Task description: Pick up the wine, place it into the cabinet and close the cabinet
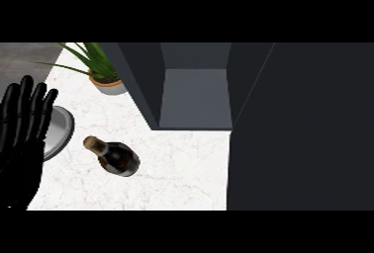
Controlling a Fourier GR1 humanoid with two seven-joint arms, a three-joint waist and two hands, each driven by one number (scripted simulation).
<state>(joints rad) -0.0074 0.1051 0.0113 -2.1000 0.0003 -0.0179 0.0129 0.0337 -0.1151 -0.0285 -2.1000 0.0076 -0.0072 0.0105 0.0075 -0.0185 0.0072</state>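
The wine bottle (116, 157) stands on the white marble counter (175, 173), untouched. 1 hand is visible: the left hand (22, 128), at the view's left edge, well left of the bottle and apart from it, fingers straight and spread upward, holding nothing. A grey plate (62, 131) lies between the bottle and this hand, partly hidden behind the hand. The open cabinet (196, 94) sits up and right of the bottle, its dark door (300, 128) to the bottle's right. A potted plant (102, 74) stands above the bottle, beside the cabinet.
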